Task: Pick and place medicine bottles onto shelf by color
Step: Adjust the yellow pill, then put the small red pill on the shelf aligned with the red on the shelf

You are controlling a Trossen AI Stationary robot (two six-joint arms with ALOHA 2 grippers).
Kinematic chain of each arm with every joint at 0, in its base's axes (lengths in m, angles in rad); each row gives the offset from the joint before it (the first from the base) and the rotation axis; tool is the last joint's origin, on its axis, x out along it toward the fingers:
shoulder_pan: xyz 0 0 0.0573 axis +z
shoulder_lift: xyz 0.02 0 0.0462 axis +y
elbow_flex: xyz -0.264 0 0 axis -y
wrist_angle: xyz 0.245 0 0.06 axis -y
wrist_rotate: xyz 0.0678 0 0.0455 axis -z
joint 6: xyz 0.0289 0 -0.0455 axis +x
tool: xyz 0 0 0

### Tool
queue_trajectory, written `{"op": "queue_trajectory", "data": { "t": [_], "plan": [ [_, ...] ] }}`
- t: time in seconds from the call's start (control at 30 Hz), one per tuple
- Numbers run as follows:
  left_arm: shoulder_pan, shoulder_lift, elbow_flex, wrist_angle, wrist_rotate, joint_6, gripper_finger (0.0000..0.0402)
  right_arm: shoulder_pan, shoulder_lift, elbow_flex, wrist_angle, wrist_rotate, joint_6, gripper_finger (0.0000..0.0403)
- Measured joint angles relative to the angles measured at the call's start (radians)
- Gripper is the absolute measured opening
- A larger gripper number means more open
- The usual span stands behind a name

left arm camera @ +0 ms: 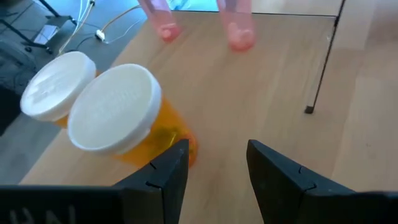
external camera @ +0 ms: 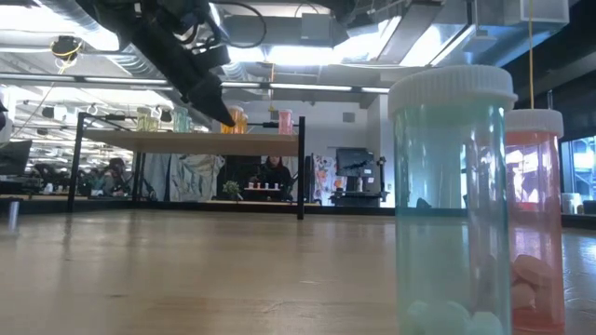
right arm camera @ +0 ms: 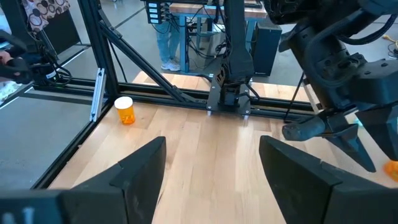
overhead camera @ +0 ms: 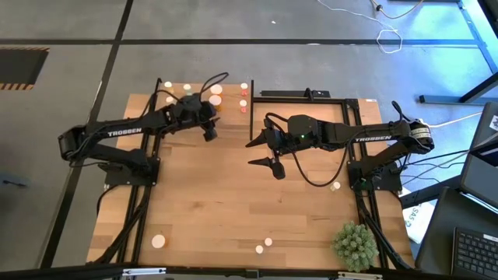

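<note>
Hovering over the shelf (overhead camera: 175,109), our left claw (left arm camera: 214,171) stands open, empty, beside two orange medicine bottles (left arm camera: 134,121); our right claw (overhead camera: 267,152) hangs open above the bench (overhead camera: 233,210).

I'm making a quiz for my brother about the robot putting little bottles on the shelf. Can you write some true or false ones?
1. The left gripper is empty. True: its open fingers hang over the shelf, next to two orange bottles.
2. The right gripper holds a bottle. False: it is open with nothing between its fingers.
3. A spiky green plant ball sits at a table corner. True.
4. All bottles are on the shelf. False: several are on the table, such as one orange bottle near the frame.
</note>
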Motion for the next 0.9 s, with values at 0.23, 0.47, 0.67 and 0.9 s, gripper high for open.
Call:
{"op": "queue_trajectory", "data": {
  "t": [0.23, 0.47, 0.67, 0.9],
  "plan": [
    [0.032, 0.000, 0.000, 0.001, -0.001, 0.028, 0.0156, 0.000, 0.000, 0.000, 0.000, 0.000, 0.000, 0.0261],
    [0.058, 0.000, 0.000, 0.038, 0.047, 0.036, 0.0156, 0.000, 0.000, 0.000, 0.000, 0.000, 0.000, 0.0261],
    [0.064, 0.000, 0.000, 0.051, 0.049, 0.036, 0.0156, 0.000, 0.000, 0.000, 0.000, 0.000, 0.000, 0.0261],
    [-0.003, -0.056, 0.000, -0.015, 0.048, 0.007, 0.0156, 0.000, 0.000, 0.000, 0.000, 0.000, 0.000, 0.0261]
  ]
}}
